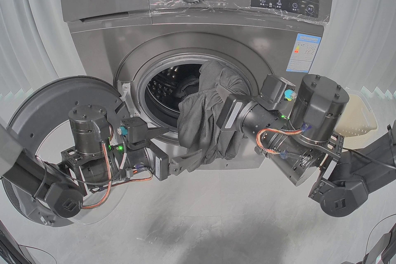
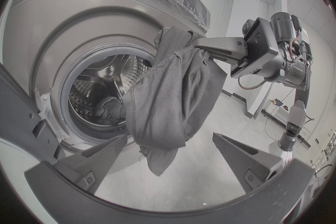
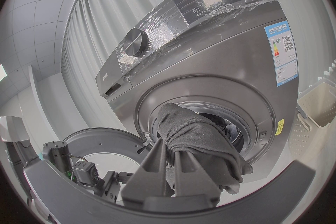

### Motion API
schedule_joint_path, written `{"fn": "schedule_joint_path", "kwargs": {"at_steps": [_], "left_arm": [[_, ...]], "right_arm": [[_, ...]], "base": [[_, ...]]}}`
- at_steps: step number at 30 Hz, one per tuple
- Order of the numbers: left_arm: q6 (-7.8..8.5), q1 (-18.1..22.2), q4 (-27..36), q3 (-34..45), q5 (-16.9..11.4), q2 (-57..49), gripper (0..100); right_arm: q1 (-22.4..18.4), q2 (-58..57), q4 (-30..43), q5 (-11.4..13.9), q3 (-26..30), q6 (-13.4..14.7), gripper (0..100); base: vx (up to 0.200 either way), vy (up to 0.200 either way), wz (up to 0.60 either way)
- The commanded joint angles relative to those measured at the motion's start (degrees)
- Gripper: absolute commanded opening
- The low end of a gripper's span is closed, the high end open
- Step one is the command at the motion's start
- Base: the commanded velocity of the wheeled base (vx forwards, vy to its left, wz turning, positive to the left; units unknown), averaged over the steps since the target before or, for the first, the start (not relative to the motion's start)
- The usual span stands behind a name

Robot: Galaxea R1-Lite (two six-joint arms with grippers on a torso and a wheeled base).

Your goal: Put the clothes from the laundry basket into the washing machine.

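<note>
A dark grey garment (image 1: 206,120) hangs in front of the washing machine's (image 1: 123,42) round drum opening, its top level with the upper rim. My right gripper (image 3: 172,153) is shut on the garment's (image 3: 196,140) upper part, and the left wrist view shows this gripper (image 2: 210,48) pinching the bunched cloth (image 2: 168,102). My left gripper (image 2: 168,153) is open just below, with the garment's lower hem dangling between its spread fingers; in the head view this gripper (image 1: 177,147) is under the opening. Another dark piece of clothing (image 2: 108,109) lies inside the drum. The cream laundry basket (image 1: 363,116) stands right of the machine.
The machine's round door (image 1: 49,112) is swung wide open to the left, right behind my left arm. The floor (image 1: 214,211) in front is bare grey. White curtains (image 1: 24,9) hang behind the machine.
</note>
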Motion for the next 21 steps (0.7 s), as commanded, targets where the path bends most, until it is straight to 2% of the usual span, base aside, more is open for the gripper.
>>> {"fn": "schedule_joint_path", "kwargs": {"at_steps": [1,9,10,18,21], "left_arm": [[-0.13,-0.1,-3.2,-2.5,0.3,5.0,100],[-0.13,0.4,-6.7,-4.6,0.8,9.1,100],[-0.13,0.4,-7.0,-4.8,0.8,9.3,0],[-0.13,0.5,-8.8,-6.5,0.7,9.4,0],[-0.13,0.4,-11.3,-6.1,0.6,10.5,0]], "right_arm": [[0.1,-0.1,-0.1,0.0,0.1,0.0,0],[0.1,-0.2,-0.1,0.0,0.2,-0.1,0],[0.1,-0.2,-0.1,0.0,0.3,-0.1,0],[0.7,-0.2,-0.1,0.1,0.7,-0.1,0],[0.9,-0.1,-0.2,0.2,0.7,-0.1,0]], "base": [[0.0,0.0,0.0],[0.0,0.0,0.0],[0.0,0.0,0.0],[0.0,0.0,0.0],[0.0,0.0,0.0]]}}
